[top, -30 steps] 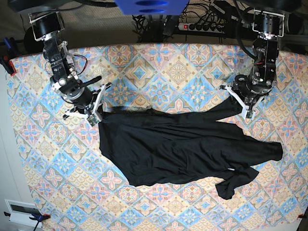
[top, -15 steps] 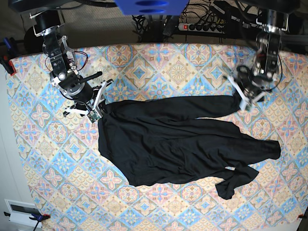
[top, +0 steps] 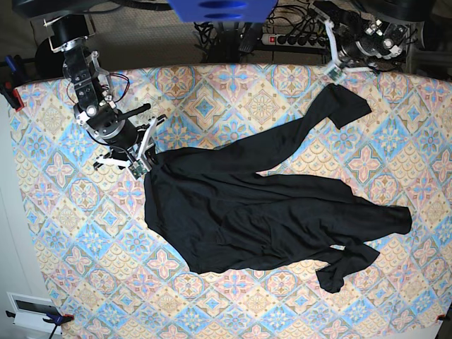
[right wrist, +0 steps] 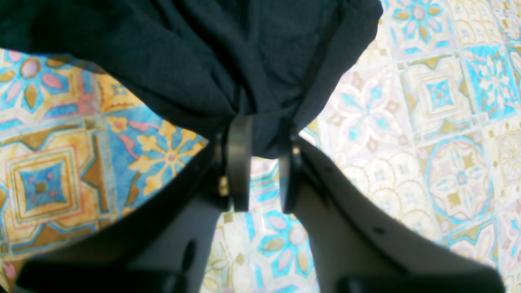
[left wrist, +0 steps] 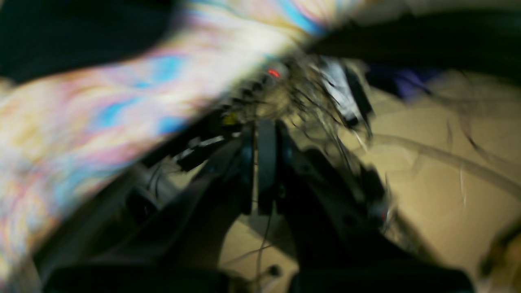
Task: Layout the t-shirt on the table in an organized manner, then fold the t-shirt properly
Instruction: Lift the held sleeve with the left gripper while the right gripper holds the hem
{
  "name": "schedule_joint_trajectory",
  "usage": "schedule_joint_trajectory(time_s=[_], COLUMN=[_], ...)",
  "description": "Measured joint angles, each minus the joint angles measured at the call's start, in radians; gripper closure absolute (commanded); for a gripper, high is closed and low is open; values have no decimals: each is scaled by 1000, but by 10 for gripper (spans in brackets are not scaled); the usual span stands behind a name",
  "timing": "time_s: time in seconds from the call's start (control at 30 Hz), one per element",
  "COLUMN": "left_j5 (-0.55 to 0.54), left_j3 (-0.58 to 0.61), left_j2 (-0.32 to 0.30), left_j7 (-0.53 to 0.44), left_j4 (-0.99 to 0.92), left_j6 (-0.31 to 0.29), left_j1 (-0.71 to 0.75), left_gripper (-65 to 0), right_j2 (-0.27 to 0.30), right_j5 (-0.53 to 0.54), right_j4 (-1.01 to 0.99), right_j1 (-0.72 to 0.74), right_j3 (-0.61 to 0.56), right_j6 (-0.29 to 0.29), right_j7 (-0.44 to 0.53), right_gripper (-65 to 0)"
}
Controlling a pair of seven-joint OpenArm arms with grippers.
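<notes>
Nearest us, along the lower edge of the base view, the table [top: 63,268] lies bare under its pastel tiles, and just above that the t-shirt [top: 254,212] sprawls crumpled across the middle, one twisted end reaching the lower right. At the shirt's upper left corner, our right gripper [right wrist: 260,162] has its jaws a narrow way apart with a bunched fold of black cloth between them; we cannot tell whether they pinch it. Farther off, at the upper right, a long strip of the shirt stretches toward our left gripper [top: 337,69], lifted past the table's far edge with its jaws pressed together; whether cloth is caught there we cannot tell. We judge we are laying out, not folding. Next we should draw the two corners apart, then flatten the shirt.
</notes>
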Motion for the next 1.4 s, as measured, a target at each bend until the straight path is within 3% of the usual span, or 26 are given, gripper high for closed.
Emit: schedule_joint_trajectory(time_s=[0.1,0.2,0.27,0.33,0.43,0.53,0.67,0.8,0.9,0.97,1.13,1.3,1.4], left_j5=[10,11,-16,-18,-45,-66,-89,-93,-70,-74,-74,-71,-76], left_j3=[37,18,-79,-209,-341,-393,-403,-430,-491,-509,-514,-510,-507], left_j2=[-53,-46,0,87,193,254,289,334,397,415,430,438,438], left_j7=[2,18,7,8,10,20,27,134,193,210,225,225,224], left_j4=[2,0,1,0,0,-1,-1,-7,-17,-17,-17,-29,-41], left_j6=[8,5,-5,5,3,3,4,1,12,7,7,7,7], left_j1=[12,17,9,-10,-58,-110,-172,-258,-307,-323,-366,-359,-362], left_gripper=[0,0,0,0,-1,-2,-10,-76,-131,-155,-174,-174,-174], right_j2=[0,-4,-21,-50,-95,-108,-103,-106,-111,-120,-145,-146,-174], right_j5=[-1,0,-3,-6,8,0,-5,0,0,-4,0,-5,-5], right_j4=[-7,-45,-93,-121,-138,-187,-323,-425,-502,-545,-606,-642,-690], right_j1=[6,8,26,78,179,224,283,348,342,367,491,433,457], right_j3=[0,1,2,4,23,44,40,45,37,34,39,38,39], right_j6=[-1,0,2,0,5,-5,-2,-3,1,3,-7,-1,-7], right_j7=[0,4,-13,-34,14,13,-24,24,-15,-34,39,-5,41], right_gripper=[-114,-113,-112,-112,-112,-113,-124,-203,-261,-277,-277,-278,-279])
